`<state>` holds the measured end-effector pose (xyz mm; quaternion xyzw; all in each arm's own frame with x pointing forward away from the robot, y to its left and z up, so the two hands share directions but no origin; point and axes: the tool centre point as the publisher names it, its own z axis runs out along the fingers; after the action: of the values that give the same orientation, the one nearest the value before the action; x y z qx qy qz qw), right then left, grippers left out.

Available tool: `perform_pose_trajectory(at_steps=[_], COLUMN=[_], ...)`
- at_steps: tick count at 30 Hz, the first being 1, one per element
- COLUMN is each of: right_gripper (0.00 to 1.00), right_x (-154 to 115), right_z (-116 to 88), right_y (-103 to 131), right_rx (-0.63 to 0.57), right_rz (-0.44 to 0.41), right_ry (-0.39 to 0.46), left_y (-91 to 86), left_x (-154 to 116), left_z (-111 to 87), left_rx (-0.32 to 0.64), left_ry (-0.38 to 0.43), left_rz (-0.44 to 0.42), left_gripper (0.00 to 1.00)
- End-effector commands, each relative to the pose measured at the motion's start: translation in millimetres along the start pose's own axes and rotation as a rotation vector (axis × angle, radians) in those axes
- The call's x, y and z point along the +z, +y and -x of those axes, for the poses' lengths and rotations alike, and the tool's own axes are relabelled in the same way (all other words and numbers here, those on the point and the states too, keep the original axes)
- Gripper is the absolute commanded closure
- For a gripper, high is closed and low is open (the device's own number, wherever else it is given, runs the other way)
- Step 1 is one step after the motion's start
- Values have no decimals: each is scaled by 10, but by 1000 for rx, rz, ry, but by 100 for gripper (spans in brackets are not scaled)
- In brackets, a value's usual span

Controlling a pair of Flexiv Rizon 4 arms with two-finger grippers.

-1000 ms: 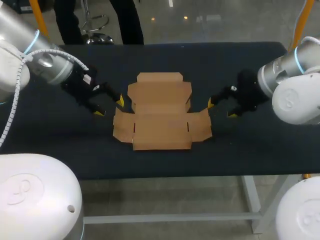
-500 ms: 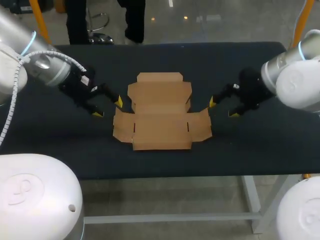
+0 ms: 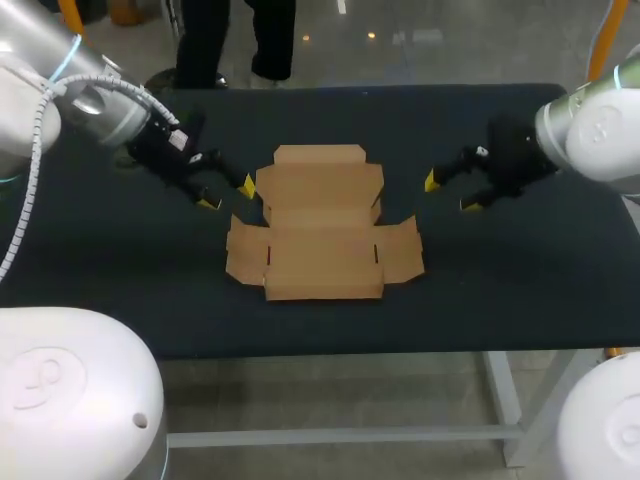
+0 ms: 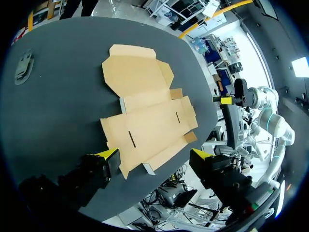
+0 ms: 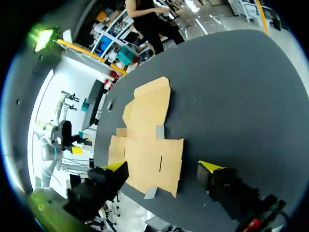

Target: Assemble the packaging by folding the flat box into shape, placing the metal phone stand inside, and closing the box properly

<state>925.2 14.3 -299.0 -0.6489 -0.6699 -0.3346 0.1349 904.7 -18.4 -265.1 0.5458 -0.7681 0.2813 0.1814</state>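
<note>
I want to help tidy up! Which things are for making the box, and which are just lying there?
For the job: flat cardboard box; left claw and right claw, both open, either side of it; metal phone stand on the table.

Just lying about: nothing.

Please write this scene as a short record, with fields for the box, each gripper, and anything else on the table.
box: cardboard box, flat and unfolded, lying on the table
left gripper: open, empty, close beside the box's left edge
right gripper: open, empty, to the box's right, apart from it
other: metal phone stand on the table, apart from the box
</note>
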Motion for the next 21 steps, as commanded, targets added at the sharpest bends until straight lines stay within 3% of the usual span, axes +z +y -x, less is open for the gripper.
perform_pose_trajectory(at_steps=[1, 10, 21], right_gripper=[0, 0, 0], right_x=[61, 326, 630], right_z=[37, -5, 6], right_y=[180, 495, 747], right_rx=[-2, 1, 9], right_rz=[-176, -220, -303], right_ry=[385, 433, 514], left_y=[-197, -457, -628], left_x=[-4, 17, 11], left_z=[35, 238, 407], left_rx=[12, -3, -14], left_ry=[5, 5, 18], left_rz=[61, 55, 51], left_gripper=[0, 0, 0])
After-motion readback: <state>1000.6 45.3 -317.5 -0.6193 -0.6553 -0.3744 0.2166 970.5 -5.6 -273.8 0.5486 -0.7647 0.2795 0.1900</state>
